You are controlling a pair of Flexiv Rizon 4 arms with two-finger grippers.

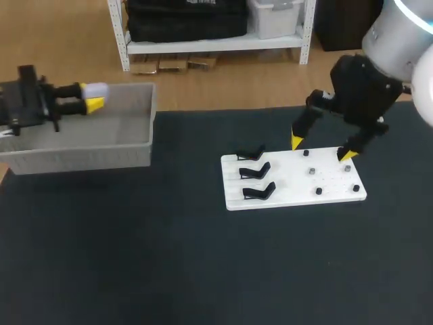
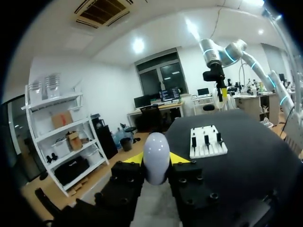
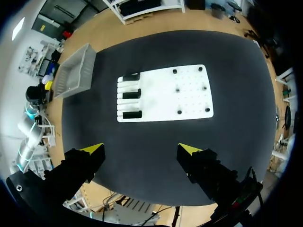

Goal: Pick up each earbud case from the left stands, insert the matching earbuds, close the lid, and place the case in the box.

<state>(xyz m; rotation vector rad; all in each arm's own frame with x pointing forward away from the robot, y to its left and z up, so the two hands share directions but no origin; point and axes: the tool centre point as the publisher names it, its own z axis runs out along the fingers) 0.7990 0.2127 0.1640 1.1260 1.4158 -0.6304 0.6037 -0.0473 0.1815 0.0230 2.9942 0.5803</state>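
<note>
Nearest lies the bare dark table [image 1: 135,257]; past it, right of the middle, a white board [image 1: 291,191] rests flat on the cloth, with three black stands [image 1: 257,172] in a row along its left side and a few small dark pieces [image 1: 312,171] scattered over its right side, too small to tell apart; above the board's far edge hangs the right gripper [image 1: 322,149], its fingers spread wide with nothing between them; in the right wrist view that gripper [image 3: 141,149] looks straight down, its yellow tips well apart, the board [image 3: 161,97] ahead of it and the grey box [image 3: 73,71] off beyond the stands; farthest back, at the table's far left corner, stands the grey box [image 1: 81,159], and over its open top the left gripper [image 1: 91,97] holds a white earbud case [image 1: 97,89]; in the left wrist view both yellow tips press the case [image 2: 156,158] from either side, the left gripper [image 2: 156,161] clamped on it.
</note>
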